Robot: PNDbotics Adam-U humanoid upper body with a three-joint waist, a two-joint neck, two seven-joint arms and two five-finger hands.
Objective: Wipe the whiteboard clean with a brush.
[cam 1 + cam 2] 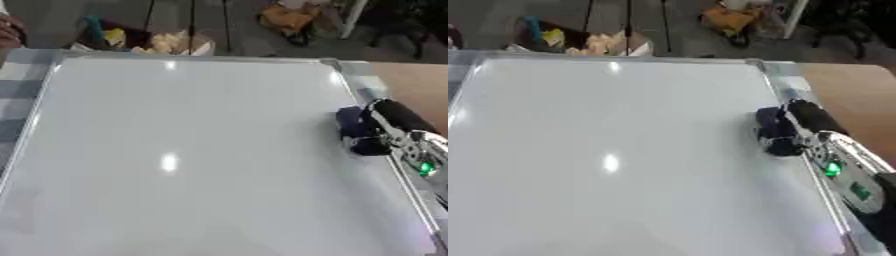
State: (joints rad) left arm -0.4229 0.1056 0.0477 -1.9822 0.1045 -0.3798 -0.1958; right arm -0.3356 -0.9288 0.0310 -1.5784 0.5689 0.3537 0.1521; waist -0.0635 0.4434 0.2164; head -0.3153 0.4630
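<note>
**Brush at the whiteboard's right edge**

The dark blue brush (pixel 775 129) rests on the whiteboard (pixel 175 150) at centre right of the frame, just inside the frame edge. The right hand (pixel 378 131) has its fingers curled round it (arm entering from lower right). The board surface shows light glare.

1. A grey floor (pixel 254 37) is stretching across the top of both views, beyond the far edge of the work surface.
2. A yellow-orange bundle (pixel 287 17) is lying on that floor near the top right.
3. A heap of pale, yellow and teal clutter (pixel 144 39) is sitting at the upper left.
4. Thin dark poles (pixel 192 22) are rising from the floor.
5. A brown table surface (pixel 850 97) is showing at the right.
6. Overhead light is glinting in small bright spots.
</note>
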